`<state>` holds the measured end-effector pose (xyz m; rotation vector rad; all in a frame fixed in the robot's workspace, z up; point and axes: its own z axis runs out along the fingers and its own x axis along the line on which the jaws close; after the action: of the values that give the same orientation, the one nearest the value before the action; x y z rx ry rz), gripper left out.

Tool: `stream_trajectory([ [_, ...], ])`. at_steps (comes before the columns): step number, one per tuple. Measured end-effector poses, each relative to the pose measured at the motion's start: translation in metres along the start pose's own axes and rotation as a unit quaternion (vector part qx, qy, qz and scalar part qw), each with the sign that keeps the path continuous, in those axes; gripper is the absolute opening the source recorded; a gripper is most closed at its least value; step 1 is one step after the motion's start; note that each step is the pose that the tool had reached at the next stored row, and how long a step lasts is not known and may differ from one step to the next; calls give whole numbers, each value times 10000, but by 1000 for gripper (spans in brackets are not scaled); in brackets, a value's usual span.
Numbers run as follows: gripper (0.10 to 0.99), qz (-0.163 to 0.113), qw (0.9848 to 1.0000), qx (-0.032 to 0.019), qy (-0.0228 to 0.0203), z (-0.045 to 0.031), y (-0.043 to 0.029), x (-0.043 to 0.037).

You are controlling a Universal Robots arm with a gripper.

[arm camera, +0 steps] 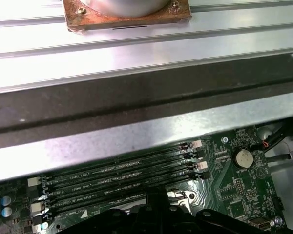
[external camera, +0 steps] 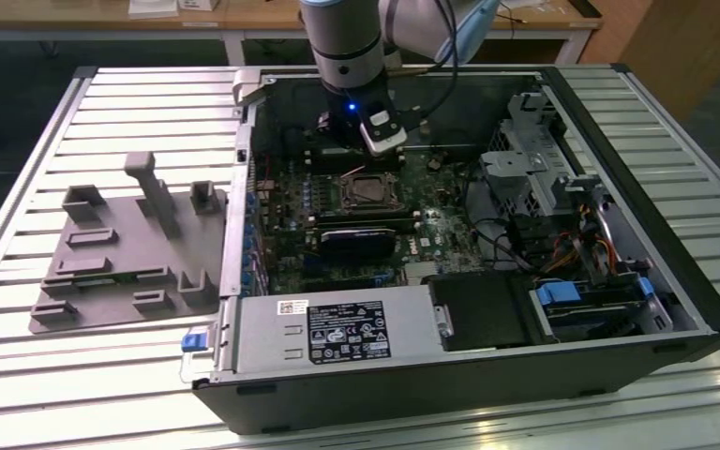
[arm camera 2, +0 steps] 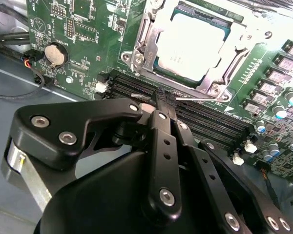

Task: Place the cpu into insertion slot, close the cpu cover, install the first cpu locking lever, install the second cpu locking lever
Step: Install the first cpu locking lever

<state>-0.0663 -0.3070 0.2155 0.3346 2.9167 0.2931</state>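
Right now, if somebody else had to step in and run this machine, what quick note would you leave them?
The tool: fingers shut, tips low over the green motherboard, right beside the cpu cover. I cannot tell whether they pinch anything.
The cpu: seated in the insertion slot.
Done: cpu placed, and the cover lies down over it.
Left: the two locking levers. A thin metal rod runs along the cover's edge near the tool tips, but it is unclear whether either lever is latched.

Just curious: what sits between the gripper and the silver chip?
In the second wrist view, black memory slots and the cpu cover separate the gripper from the cpu.
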Motion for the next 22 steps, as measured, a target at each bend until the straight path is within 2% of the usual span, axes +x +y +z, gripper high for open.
stream_trajectory([
  [3,102,-1,10000,-2,-13,3,0,1],
  [7,102,-28,9999,-40,-157,19,-6,13],
  [8,102,-31,9998,-44,-173,22,-7,15],
  [15,102,-16,9998,-40,-186,25,-8,34],
  [22,102,58,9997,48,-231,50,-1,46],
])
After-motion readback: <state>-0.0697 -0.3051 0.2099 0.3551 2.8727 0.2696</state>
